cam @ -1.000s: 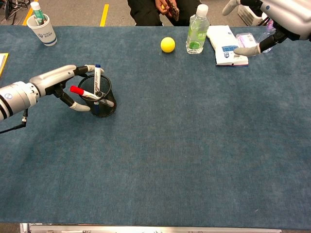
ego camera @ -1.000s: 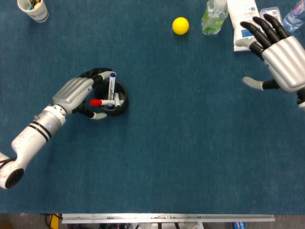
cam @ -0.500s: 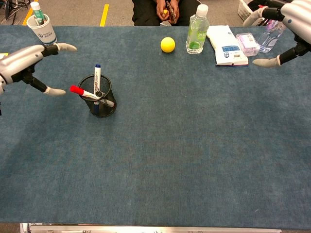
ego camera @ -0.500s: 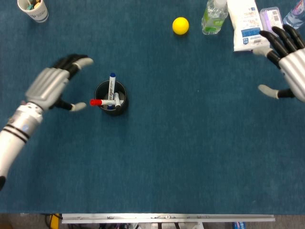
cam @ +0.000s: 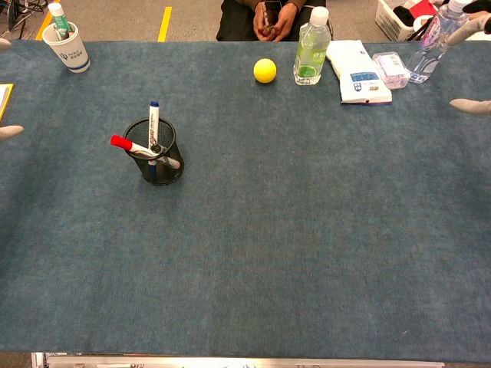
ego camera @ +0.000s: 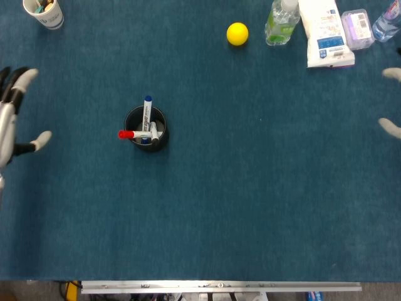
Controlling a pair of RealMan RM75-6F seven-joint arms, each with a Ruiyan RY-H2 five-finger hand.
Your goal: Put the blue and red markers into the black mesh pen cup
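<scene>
Cylindrical black mesh pen cup [cam: 162,159]

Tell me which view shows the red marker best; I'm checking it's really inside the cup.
The chest view: the red marker leans over the black mesh pen cup rim. The head view shows only its foreshortened top.

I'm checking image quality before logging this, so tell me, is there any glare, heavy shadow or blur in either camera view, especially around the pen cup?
Head view: even, soft light, no glare; the black mesh pen cup and the red marker and blue marker are sharp, with hardly any shadow on the table. Chest view: also sharp, with only a faint shadow at the cup's base, and the table's far edge bows slightly.
</scene>
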